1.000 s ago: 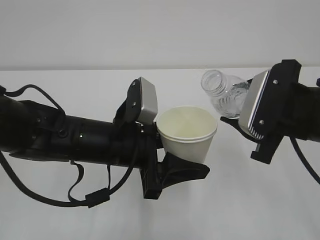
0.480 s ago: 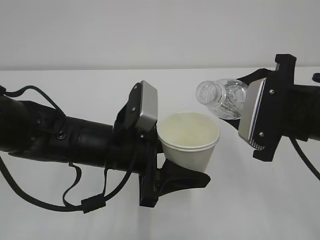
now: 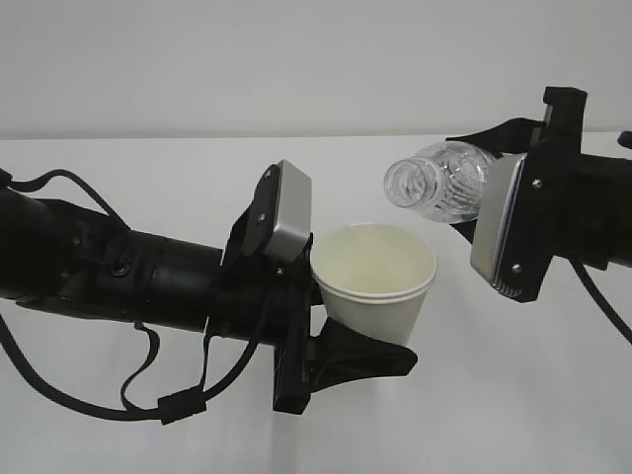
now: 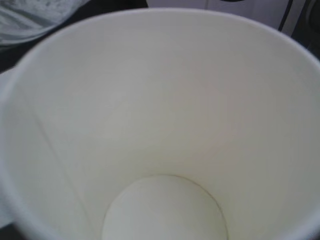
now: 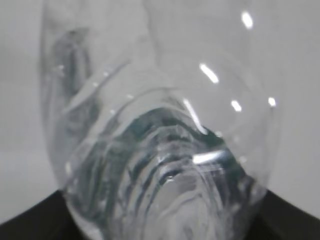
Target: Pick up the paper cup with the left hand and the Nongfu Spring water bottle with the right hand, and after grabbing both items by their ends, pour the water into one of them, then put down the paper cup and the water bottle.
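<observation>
Both pickups look done. Your left hand (image 3: pixel 341 341) has its jaws closed around the lower part of the paper cup (image 3: pixel 375 281), which is off the table (image 3: pixel 513 395), mouth up and tipped slightly towards the camera. Your right hand (image 3: pixel 494 212) grips the Nongfu Spring water bottle (image 3: pixel 439 183) by its rear end; its jaws are closed on the bottle body, with the label hidden behind the gripper.

The bottle lies close to horizontal, its capless neck pointing left, up and to the right of the cup rim, not touching it. The neck opening is near the rim's right edge, but you cannot tell from here whether it is truly over the cup.

Left wrist view: the cup interior shows a pale, dry-looking floor; no water visible, no stream seen in any view. Right wrist view: only clear ribbed plastic close up; whether the bottle holds water cannot be read.

Judgement: you are at the pour step, tilt underway, nothing transferred yet as far as can be seen. Left to do: finish the pour, right the bottle, set the cup and bottle down, release both.
</observation>
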`<action>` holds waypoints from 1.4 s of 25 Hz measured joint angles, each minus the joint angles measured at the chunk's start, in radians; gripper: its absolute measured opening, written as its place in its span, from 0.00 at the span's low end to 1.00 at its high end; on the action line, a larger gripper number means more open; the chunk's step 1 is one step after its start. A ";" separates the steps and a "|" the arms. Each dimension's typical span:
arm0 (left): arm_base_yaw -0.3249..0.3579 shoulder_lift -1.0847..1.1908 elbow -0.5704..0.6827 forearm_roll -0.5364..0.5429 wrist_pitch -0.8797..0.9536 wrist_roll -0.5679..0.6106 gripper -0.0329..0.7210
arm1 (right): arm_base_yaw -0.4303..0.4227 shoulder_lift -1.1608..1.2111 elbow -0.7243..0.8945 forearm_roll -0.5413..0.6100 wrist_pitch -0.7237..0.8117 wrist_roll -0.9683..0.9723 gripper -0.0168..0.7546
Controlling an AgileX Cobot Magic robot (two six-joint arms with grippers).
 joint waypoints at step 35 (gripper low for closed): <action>0.000 0.000 0.000 0.047 -0.058 0.000 0.65 | 0.000 0.000 0.002 0.079 -0.092 -0.311 0.63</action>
